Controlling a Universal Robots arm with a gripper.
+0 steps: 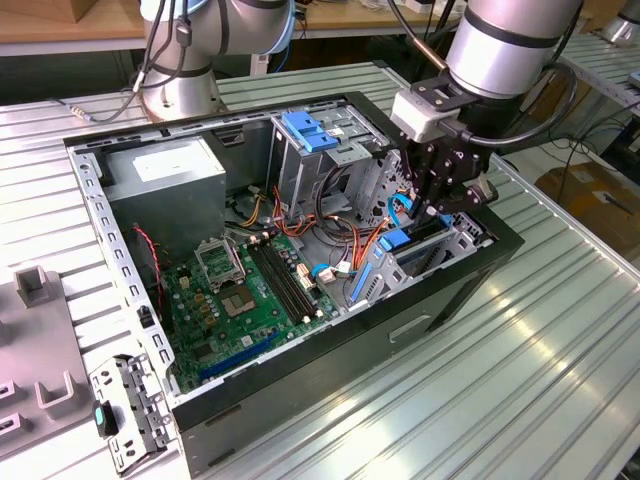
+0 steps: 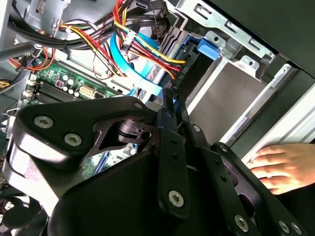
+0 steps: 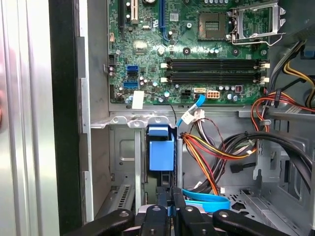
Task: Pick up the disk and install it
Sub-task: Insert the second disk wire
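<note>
The disk (image 3: pixel 161 155) is seen standing on edge in the drive bay at the front corner of the open computer case (image 1: pixel 330 370), its blue plastic rail showing in the first wrist view between the bay's metal walls. In the exterior view its blue end (image 1: pixel 398 242) is found just below the claw (image 1: pixel 447 208), near the exterior view's right side of the case. The claw (image 3: pixel 167 209) is lowered over the disk's upper edge with its fingers (image 3: pixel 158 216) drawn close together; whether the edge is actually gripped cannot be told. Bundled red, yellow and orange wires (image 3: pixel 211 152) and a flat blue cable (image 3: pixel 206 200) are seen beside the bay. The green motherboard (image 1: pixel 240 300) is laid on the case floor. A person's hand (image 2: pixel 280 164) is rested on the bench beside the case. The case is carried on a ribbed metal bench (image 1: pixel 520 360).
</note>
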